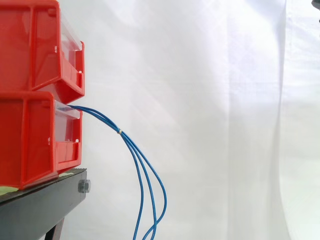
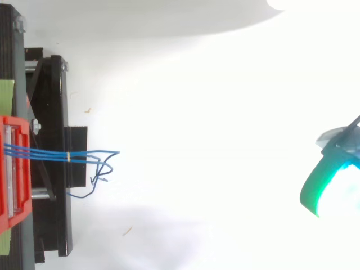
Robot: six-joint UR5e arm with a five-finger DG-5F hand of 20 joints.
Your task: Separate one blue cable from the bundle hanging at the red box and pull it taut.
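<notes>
Blue cable bundle (image 1: pixel 131 146) exits the lower red box (image 1: pixel 30 140), cinched by a small tie (image 1: pixel 120 131), then hangs down w/ loose ends fanning apart. Robot hand (image 2: pixel 316 188) sits well apart at the top view's right edge — spread or closed, can't tell. Bundle's long axis points roughly toward it, so approach is prob. straight along that line.

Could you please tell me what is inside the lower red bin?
The blue cables run out of the lower red bin through its front opening. Where they are fixed inside is hidden by its wall.
</notes>
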